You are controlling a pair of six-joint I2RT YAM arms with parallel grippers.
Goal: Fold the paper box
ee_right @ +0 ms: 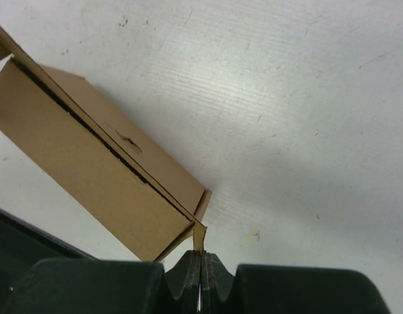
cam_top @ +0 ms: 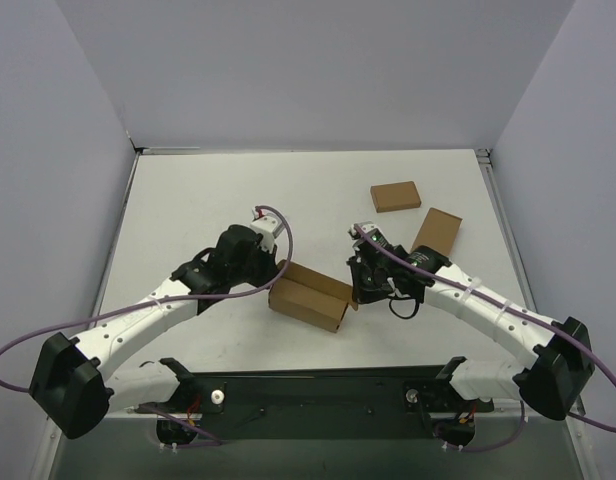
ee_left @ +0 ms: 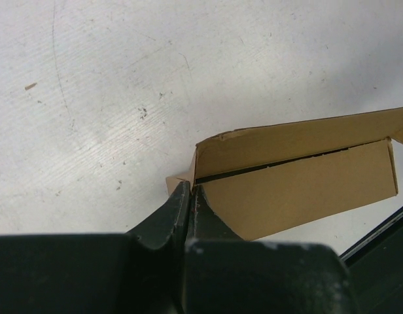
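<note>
Claw check: your left claw (ee_left: 190, 196) clenched on paper box (cam_top: 310, 297) corner, right claw (ee_right: 201, 256) clenched on opposite end. Box sits mid-surface (cam_top: 208, 200), toward near edge. Looks mostly folded imo; long seam gapes, end untucked, so closing left.

Two arms, white link shells w/ black joints & chunky black shoulder blocks (cam_top: 68, 385): left arm (cam_top: 138, 318), right arm (cam_top: 493, 312). Each carries a purple cable (cam_top: 280, 225) (thin black wire too). Matte black: left gripper (ee_left: 188, 191), right gripper (ee_right: 200, 254).
</note>
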